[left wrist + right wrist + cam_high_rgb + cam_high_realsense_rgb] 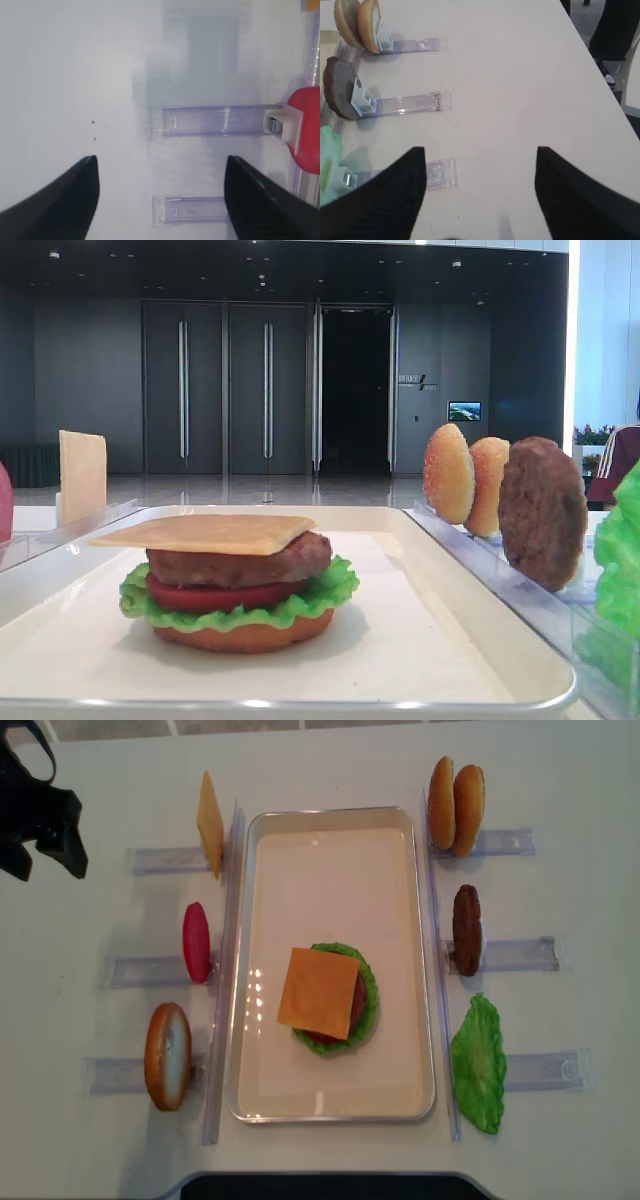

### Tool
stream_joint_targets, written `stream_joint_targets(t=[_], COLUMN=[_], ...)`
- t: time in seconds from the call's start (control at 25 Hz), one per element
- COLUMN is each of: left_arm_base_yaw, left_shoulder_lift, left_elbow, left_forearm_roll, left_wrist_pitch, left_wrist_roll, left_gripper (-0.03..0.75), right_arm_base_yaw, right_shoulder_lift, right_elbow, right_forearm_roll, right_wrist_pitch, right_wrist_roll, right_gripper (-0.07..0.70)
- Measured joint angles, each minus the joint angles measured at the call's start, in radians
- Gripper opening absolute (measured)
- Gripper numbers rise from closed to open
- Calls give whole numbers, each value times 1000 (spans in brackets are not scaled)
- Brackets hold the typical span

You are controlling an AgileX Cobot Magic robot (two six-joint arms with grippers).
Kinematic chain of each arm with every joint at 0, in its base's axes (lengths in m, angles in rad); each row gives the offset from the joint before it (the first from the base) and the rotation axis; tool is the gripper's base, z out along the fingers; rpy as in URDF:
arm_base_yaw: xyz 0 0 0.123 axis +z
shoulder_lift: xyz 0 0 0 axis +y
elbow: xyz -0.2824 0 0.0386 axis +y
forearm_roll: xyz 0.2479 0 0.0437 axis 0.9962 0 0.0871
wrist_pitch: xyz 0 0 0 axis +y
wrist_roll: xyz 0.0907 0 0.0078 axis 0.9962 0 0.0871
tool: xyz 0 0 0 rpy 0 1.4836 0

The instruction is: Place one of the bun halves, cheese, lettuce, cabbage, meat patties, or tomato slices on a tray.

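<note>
On the white tray (330, 1105) stands a stack: bottom bun (240, 635), lettuce (330, 590), tomato slice (215, 596), meat patty (240, 562) and a cheese slice (318, 992) on top. Left of the tray a second cheese slice (210, 820), a tomato slice (196, 942) and a bun half (167, 1055) stand in racks. On the right are two bun halves (455, 805), a patty (466, 930) and a lettuce leaf (478, 1063). My left gripper (161, 160) hangs open and empty over the table left of the tomato slice (307, 130). My right gripper (481, 150) is open and empty, right of the lettuce (330, 160).
Clear plastic racks (150, 860) stick out from both long sides of the tray, and one lies below my left fingers (190, 210). The left arm (40, 815) shows dark at the far left corner. The table's right edge (600, 85) runs close by, with a dark-clothed person beyond it.
</note>
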Motion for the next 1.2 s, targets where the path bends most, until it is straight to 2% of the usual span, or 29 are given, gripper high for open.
stream_joint_targets(t=[0.16,0.28,0.84,1.2], left_arm_base_yaw=[3,3,3,3], left_shoulder_lift=[-4,-45,-526,-903], left_elbow=[4,62,543,810], left_forearm_roll=[4,4,-3,-3], left_wrist_pitch=[0,-1,-1,-93], left_wrist_roll=[-5,-16,-34,-34], left_gripper=[591,591,591,591], right_arm_base_yaw=[0,0,0,0], right_shoulder_lift=[0,0,0,0], right_elbow=[0,0,0,0], right_forearm_roll=[0,0,0,0], right_wrist_pitch=[0,0,0,0], right_wrist_roll=[0,0,0,0], right_gripper=[474,474,474,474])
